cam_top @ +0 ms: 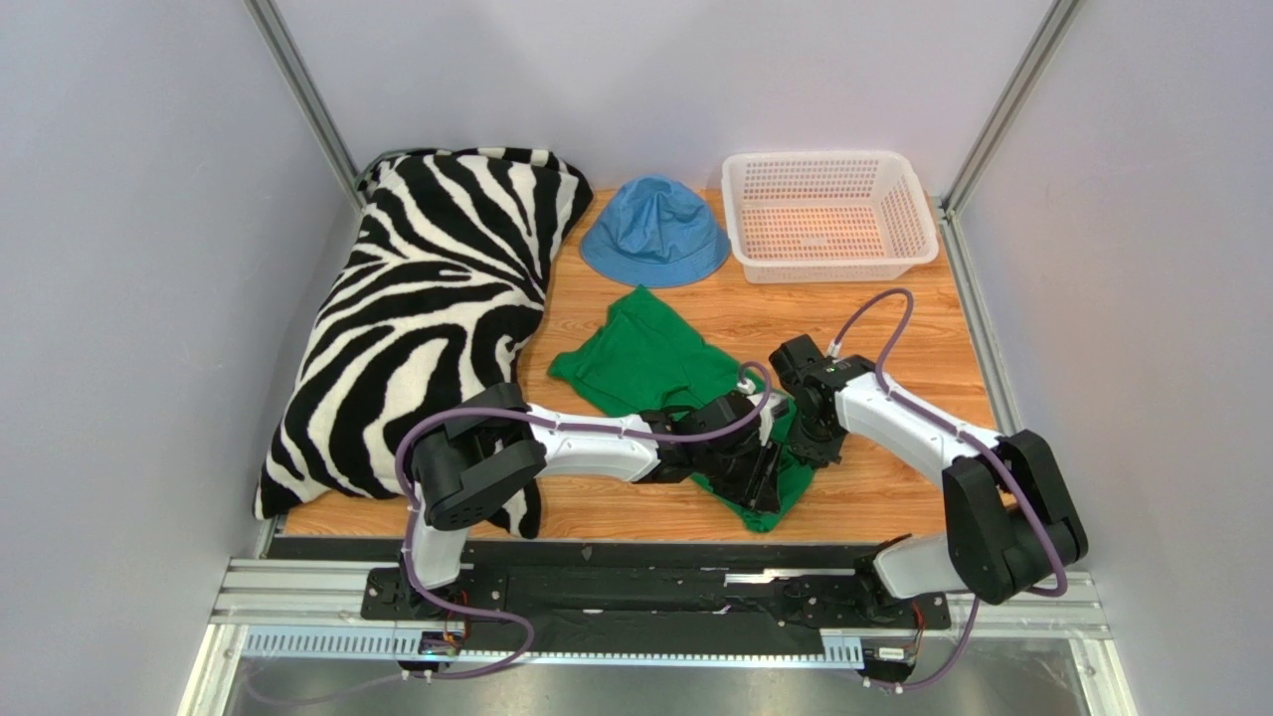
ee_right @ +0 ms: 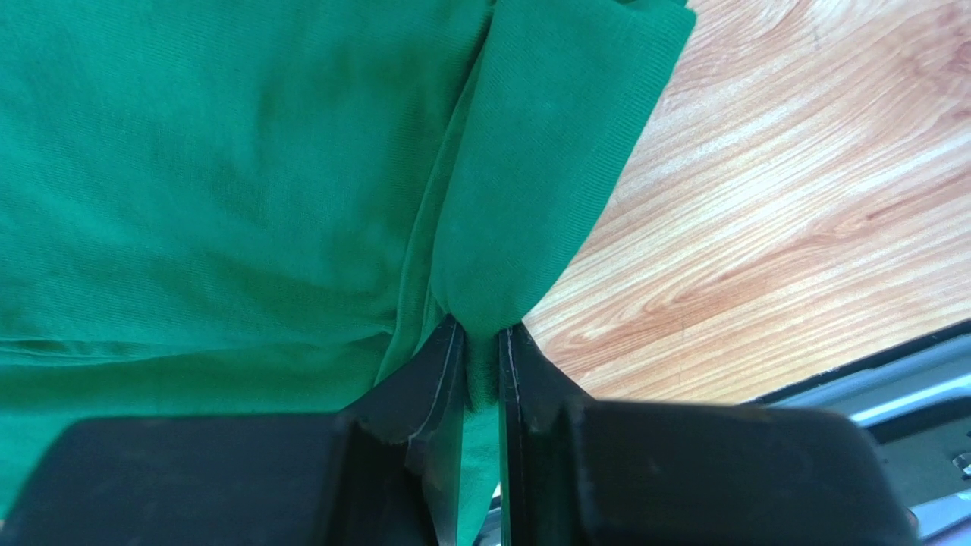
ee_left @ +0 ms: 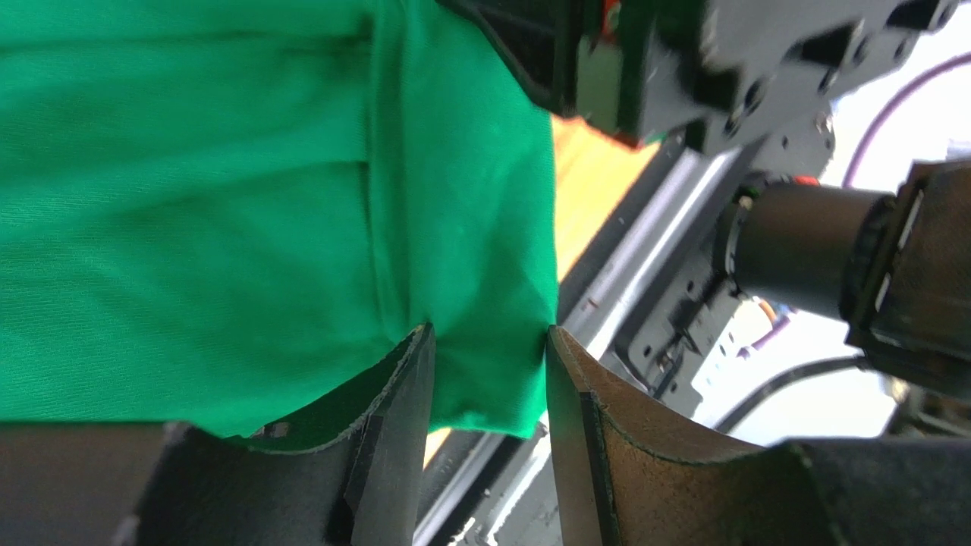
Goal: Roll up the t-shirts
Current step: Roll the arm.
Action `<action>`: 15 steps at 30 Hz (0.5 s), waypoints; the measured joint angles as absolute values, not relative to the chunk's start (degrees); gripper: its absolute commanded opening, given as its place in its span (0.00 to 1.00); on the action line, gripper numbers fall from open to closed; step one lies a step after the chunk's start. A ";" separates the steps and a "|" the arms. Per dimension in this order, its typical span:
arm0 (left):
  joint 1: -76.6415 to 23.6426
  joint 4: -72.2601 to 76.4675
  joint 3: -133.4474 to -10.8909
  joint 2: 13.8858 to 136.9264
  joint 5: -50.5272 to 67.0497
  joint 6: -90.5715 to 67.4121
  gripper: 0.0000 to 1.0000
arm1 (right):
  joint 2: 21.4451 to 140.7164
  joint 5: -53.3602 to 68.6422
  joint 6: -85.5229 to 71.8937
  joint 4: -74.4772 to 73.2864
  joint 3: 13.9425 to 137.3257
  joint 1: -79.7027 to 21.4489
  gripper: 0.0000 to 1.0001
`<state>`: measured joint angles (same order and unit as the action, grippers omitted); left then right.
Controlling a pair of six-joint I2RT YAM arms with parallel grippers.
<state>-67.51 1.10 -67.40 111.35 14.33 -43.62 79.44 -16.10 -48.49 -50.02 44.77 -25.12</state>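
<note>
The bright green t-shirt point(cam_top: 643, 358) lies crumpled on the wooden table point(cam_top: 912, 321), running from the middle toward the near edge. My left gripper point(cam_top: 759, 475) sits at the shirt's near end. In the left wrist view point(ee_left: 488, 336) its jaws stand a narrow gap apart with nothing held between them, above the shirt's edge. My right gripper point(cam_top: 809, 440) is right beside it. In the right wrist view point(ee_right: 481, 332) it is pinched shut on a hem fold of the shirt point(ee_right: 228, 171).
A zebra-striped pillow point(cam_top: 419, 313) fills the left side. A blue bucket hat point(cam_top: 655, 231) lies at the back centre, and a white mesh basket point(cam_top: 827, 270) stands at the back right. The metal front rail point(cam_top: 658, 575) runs just below both grippers.
</note>
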 measured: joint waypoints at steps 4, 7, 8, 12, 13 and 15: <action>-67.53 0.97 -67.61 110.56 9.34 -42.89 0.52 | 81.06 -16.82 -49.47 -51.79 46.57 -25.82 0.00; -67.53 3.70 -65.49 108.09 5.69 -41.85 0.52 | 81.87 -16.84 -49.84 -52.58 47.35 -25.85 0.00; -67.57 5.76 -63.81 106.76 4.27 -41.41 0.53 | 82.06 -16.84 -49.93 -52.77 47.55 -25.85 0.00; -68.64 12.75 -57.23 100.79 -2.09 -38.74 0.55 | 82.74 -16.86 -49.98 -53.45 48.18 -25.87 0.00; -69.45 14.15 -55.92 99.42 -4.21 -37.47 0.56 | 82.81 -16.86 -50.00 -53.65 48.31 -25.87 0.00; -71.79 15.49 -55.33 98.21 -7.97 -34.57 0.58 | 82.94 -16.93 -50.15 -53.84 48.49 -25.87 0.00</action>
<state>-71.79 15.49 -55.33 98.21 -7.97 -34.57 82.94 -16.93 -50.15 -53.84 48.49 -25.87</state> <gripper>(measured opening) 0.554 0.152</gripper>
